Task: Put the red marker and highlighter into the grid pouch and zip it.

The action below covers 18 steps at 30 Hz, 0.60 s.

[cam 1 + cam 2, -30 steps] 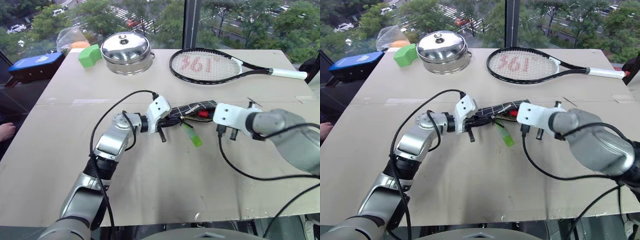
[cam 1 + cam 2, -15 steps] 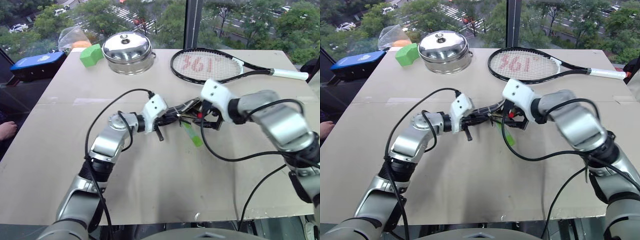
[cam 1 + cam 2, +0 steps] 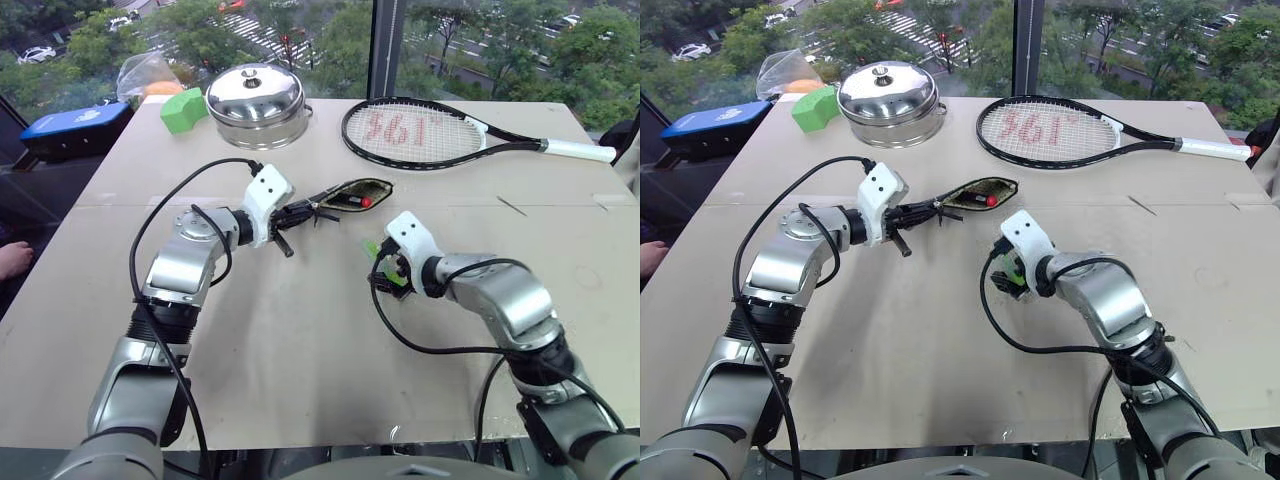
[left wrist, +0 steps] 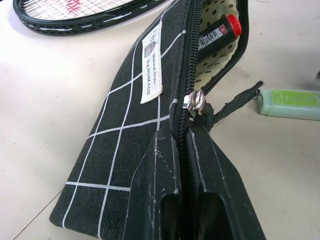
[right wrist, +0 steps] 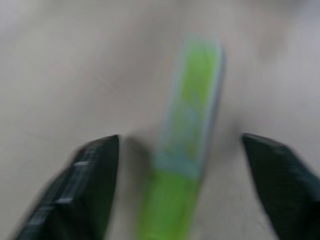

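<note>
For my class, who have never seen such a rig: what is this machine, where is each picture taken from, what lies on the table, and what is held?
It is a humanoid robot with two arms, each ending in a two-fingered pincer. Two pictures come from its head, looking down at the table; the other two come from cameras on its wrists. The left pincer is shut on the grid pouch, open at the zip, with the red marker inside. The right pincer is open around the highlighter, which lies on the table. Farther back lie a racket, a steel pot and a green block.
</note>
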Motion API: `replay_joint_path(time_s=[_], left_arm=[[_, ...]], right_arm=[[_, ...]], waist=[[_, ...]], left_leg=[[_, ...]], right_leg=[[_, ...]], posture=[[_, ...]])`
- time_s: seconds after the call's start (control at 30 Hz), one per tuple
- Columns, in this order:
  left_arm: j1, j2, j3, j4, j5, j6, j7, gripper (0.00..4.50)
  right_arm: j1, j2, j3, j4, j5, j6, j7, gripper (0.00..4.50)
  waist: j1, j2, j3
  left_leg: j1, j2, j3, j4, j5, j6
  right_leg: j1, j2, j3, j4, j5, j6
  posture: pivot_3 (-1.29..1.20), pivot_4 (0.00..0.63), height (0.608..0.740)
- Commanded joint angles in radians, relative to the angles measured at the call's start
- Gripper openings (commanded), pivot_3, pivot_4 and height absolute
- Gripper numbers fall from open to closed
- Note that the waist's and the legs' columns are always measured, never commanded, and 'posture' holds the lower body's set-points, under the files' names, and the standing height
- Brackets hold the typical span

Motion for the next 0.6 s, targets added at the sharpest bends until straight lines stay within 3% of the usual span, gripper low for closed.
replay_joint_path(time_s=[0.03,0.1,0.2,0.37,0.5,0.6], left_arm=[[-0.001,0.002,0.016,-0.07,-0.021,-0.005,-0.011,0.0],[0.007,-0.01,0.016,-0.085,-0.033,0.002,-0.011,0.0],[0.018,-0.027,0.01,-0.117,-0.054,0.018,-0.016,0.0],[0.031,-0.055,-0.018,-0.155,-0.076,0.029,-0.051,0.0],[0.033,-0.084,-0.055,-0.163,-0.072,0.015,-0.068,0.0],[0.036,-0.108,-0.086,-0.171,-0.068,0.003,-0.074,0.0]], right_arm=[[0.011,-0.047,-0.007,-0.025,-0.005,-0.011,0.004,1.7],[0.034,-0.09,-0.011,-0.057,0.0,-0.013,0.016,0.79],[0.086,-0.176,-0.075,-0.178,0.04,-0.017,0.061,0.74],[0.076,-0.436,-0.17,-0.444,0.113,0.013,0.193,0.74],[-0.011,-0.589,-0.159,-0.488,0.133,0.064,0.231,0.74],[-0.064,-0.634,-0.106,-0.458,0.12,0.062,0.226,0.74]], waist=[[0.001,0.0,0.0],[0.006,0.0,0.0],[0.01,0.0,0.0],[0.003,0.002,0.002],[0.0,0.001,0.001],[0.001,0.001,0.002]], left_leg=[[0.0,0.0,0.0,0.0,0.0,0.0],[0.0,0.0,-0.001,0.0,0.0,0.0],[-0.001,0.0,-0.002,0.0,0.0,0.0],[-0.001,-0.001,-0.001,0.001,-0.001,0.002],[0.001,0.001,-0.002,-0.001,-0.003,0.005],[0.001,0.002,-0.003,-0.001,-0.003,0.005]], right_leg=[[0.0,0.0,-0.001,0.0,0.0,0.0],[0.0,0.0,-0.001,0.0,0.0,0.0],[0.001,-0.001,-0.002,-0.001,0.0,0.0],[0.001,-0.001,-0.001,-0.002,0.0,0.0],[0.001,0.001,-0.001,-0.001,0.0,0.0],[0.001,0.002,0.0,-0.001,0.0,0.0]], posture=[[0.0,0.15,0.74],[0.0,0.15,0.74],[0.0,0.15,0.74],[0.0,0.15,0.74],[0.0,0.15,0.74],[0.0,0.15,0.74]])
